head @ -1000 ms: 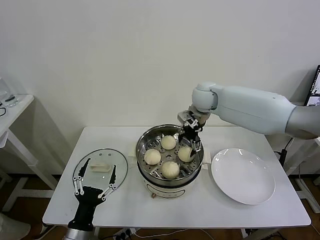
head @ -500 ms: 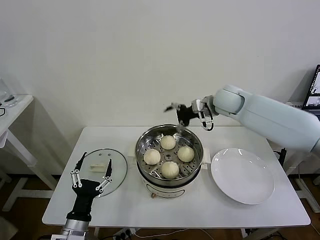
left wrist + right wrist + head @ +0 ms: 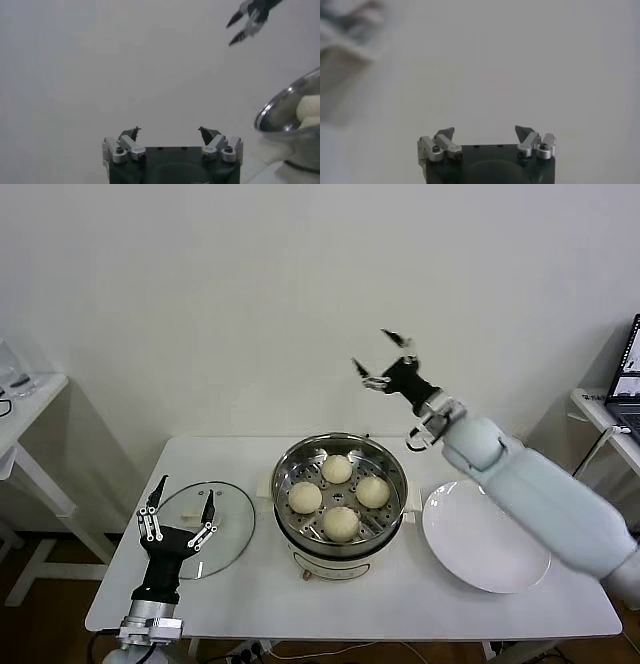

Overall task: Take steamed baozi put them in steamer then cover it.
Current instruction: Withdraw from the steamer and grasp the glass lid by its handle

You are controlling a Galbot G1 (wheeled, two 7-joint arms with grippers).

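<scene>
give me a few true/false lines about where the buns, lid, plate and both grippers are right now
1. All four baozi sit on the tray inside the steamer. True.
2. The cover is on the steamer. False: it lies flat on the table, on the steamer's left.
3. The plate holds one bun. False: the plate is bare.
4. The right gripper is raised above and behind the steamer, open and holding nothing. True.
5. The left gripper is shut on the cover's handle. False: it is open, over the cover's near edge, holding nothing.
</scene>
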